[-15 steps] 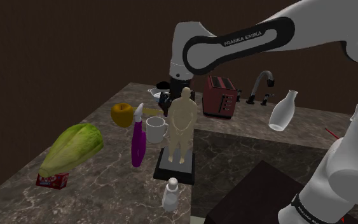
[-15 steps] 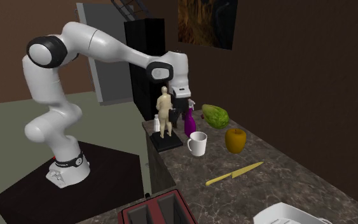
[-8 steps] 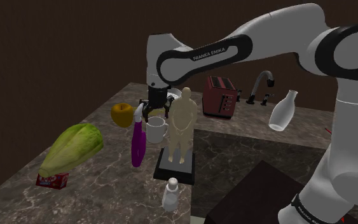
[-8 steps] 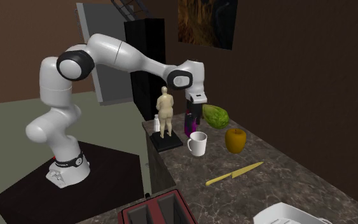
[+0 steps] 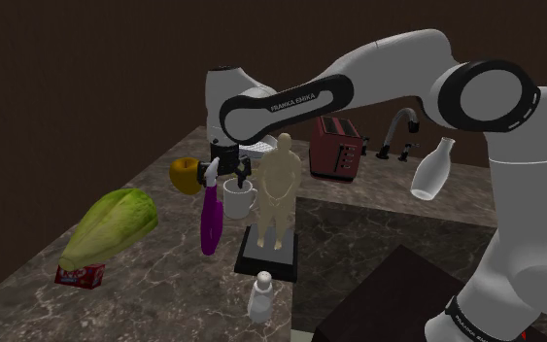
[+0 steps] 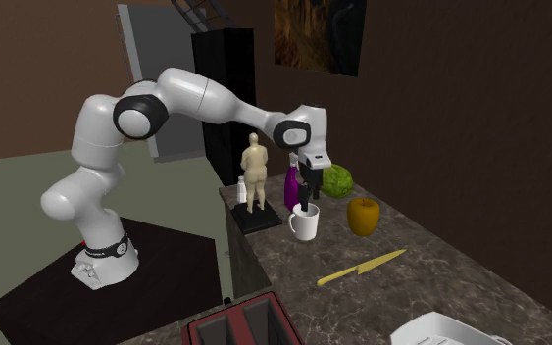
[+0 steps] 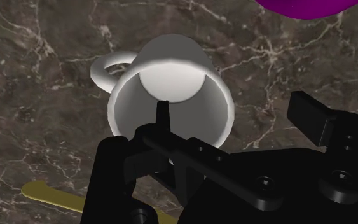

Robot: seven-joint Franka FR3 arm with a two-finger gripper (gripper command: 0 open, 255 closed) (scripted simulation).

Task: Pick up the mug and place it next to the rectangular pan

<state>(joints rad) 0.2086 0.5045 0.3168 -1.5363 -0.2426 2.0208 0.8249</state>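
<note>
Right now the gripper point(image 5: 236, 179) hangs over the white mug point(image 7: 171, 95), which stands upright on the counter point(image 5: 164, 282) just beside the statue point(image 5: 279, 199), between it and the purple bottle point(image 5: 210, 212). Its fingers point(image 7: 311, 114) stand wide apart, one above the mug's hollow and the other outside the rim, touching nothing. To grasp well, I judge it should sink straight down until the wall sits deep between the fingers, then close, keeping off the statue and bottle. Count: one mug, one white pan point(image 6: 440, 331) well apart from the statue, one yellow knife point(image 6: 362, 266), one statue, one purple bottle.
</note>
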